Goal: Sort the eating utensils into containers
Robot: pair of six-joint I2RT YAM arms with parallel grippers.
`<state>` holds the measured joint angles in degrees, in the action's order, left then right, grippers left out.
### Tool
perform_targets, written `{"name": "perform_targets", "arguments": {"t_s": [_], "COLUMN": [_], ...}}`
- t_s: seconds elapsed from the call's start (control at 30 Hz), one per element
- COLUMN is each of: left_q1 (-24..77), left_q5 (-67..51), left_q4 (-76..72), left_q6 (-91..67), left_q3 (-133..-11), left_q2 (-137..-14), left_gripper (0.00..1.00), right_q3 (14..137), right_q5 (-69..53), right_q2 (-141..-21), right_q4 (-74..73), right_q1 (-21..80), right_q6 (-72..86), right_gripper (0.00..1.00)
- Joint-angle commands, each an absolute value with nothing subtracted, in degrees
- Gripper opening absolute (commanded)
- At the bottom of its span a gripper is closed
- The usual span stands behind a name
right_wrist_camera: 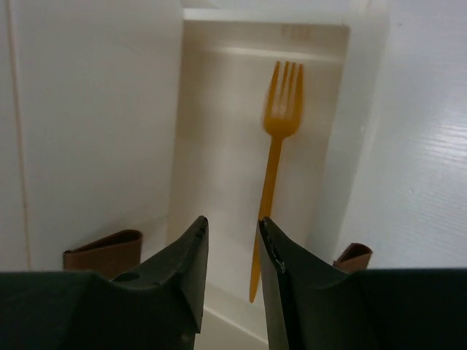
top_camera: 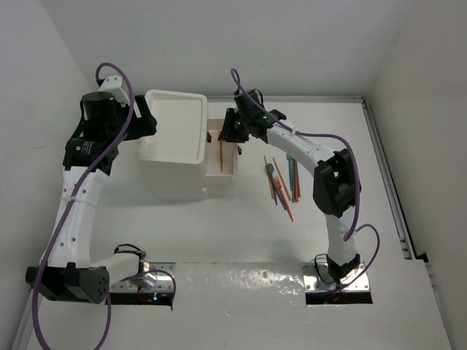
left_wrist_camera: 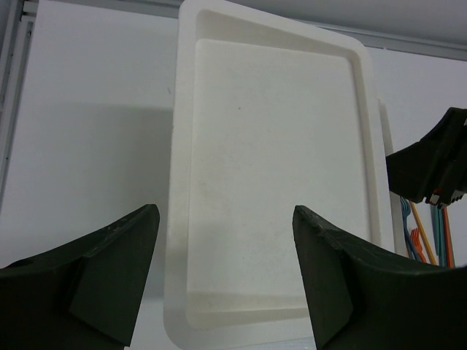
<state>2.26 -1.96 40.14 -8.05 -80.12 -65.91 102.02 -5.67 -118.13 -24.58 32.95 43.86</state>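
Observation:
An orange fork lies flat in the pulled-out white drawer, tines pointing away from me. My right gripper hovers over the drawer's far half, jaws a little apart and empty, with the fork's handle just beyond the right finger. From above, the same fork shows in the drawer below the right gripper. Several orange, teal and blue utensils lie on the table to the right. My left gripper stands open and empty over the unit's tray-like top.
The white drawer unit stands at the table's middle left, its drawer out to the right. Two brown knobs flank my right fingers. White walls close in behind and on both sides. The right arm's dark body shows past the tray's edge.

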Motion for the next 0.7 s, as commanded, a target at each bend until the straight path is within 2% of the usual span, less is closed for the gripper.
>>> {"name": "perform_targets", "arguments": {"t_s": [0.0, 0.1, 0.13, 0.27, 0.5, 0.67], "left_q1": [2.8, 2.8, 2.8, 2.8, 2.8, 2.8], "left_q5": [-1.8, -1.8, -1.8, -1.9, -2.1, -2.3], "left_q4": [39.5, 39.6, 39.6, 39.4, 39.0, 39.0], "left_q6": [-8.6, -8.5, -8.5, -8.4, -8.5, -8.6], "left_q3": [-81.3, -81.3, -81.2, -80.6, -80.0, -80.2], "left_q2": [-65.0, -64.9, -64.8, -64.5, -64.5, -65.0], "left_gripper": [0.72, 0.72, 0.72, 0.72, 0.72, 0.72], "right_q3": [101.6, 98.4, 95.6, 88.0, 79.2, 78.0], "right_q5": [-1.5, 6.6, 8.5, 11.0, 12.0, 9.4], "right_q2": [-113.6, -108.8, -106.1, -101.9, -102.8, -106.2], "right_q4": [-23.3, -24.8, -25.0, -26.4, -30.5, -30.8], "right_q1": [32.7, 32.3, 31.9, 25.6, 18.5, 15.2], "right_q6": [42.5, 35.9, 33.0, 29.8, 22.8, 21.2], "right_gripper": [0.34, 0.33, 0.29, 0.23, 0.27, 0.27]}}
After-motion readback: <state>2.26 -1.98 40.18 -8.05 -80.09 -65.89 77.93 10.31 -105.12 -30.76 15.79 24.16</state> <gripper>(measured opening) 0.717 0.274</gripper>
